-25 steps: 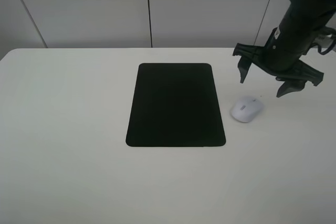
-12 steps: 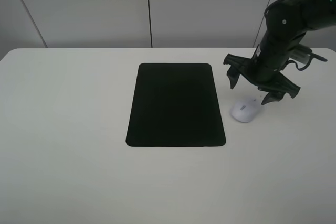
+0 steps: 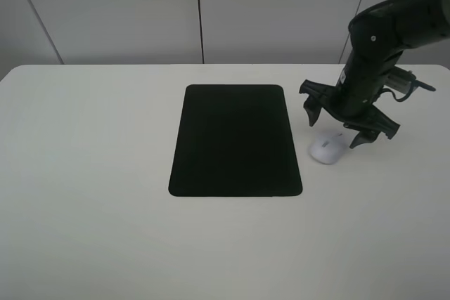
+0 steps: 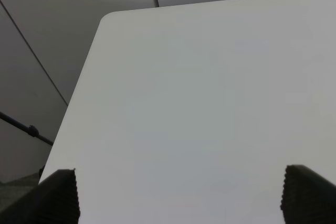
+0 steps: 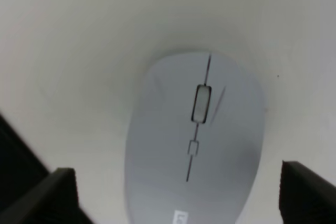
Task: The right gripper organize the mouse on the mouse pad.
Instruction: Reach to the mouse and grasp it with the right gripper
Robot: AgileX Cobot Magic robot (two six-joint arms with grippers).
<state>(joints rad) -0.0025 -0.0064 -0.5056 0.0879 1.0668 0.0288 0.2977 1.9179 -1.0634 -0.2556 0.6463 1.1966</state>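
The white mouse (image 3: 328,150) lies on the white table just right of the black mouse pad (image 3: 235,140), off the pad. My right gripper (image 3: 342,128) is open and hovers right over the mouse, its dark fingers splayed to either side. In the right wrist view the mouse (image 5: 195,142) with its grey scroll wheel fills the space between the two fingertips (image 5: 52,192), which stand apart from it. The left gripper (image 4: 178,195) is open over bare table near a corner and holds nothing.
The white table (image 3: 91,173) has its far edge against a pale wall. The left wrist view shows the table's rounded corner (image 4: 107,18) and the drop beyond it.
My right gripper has come down and to the left, from high right of the mouse to just above it. The mouse and pad have not moved.
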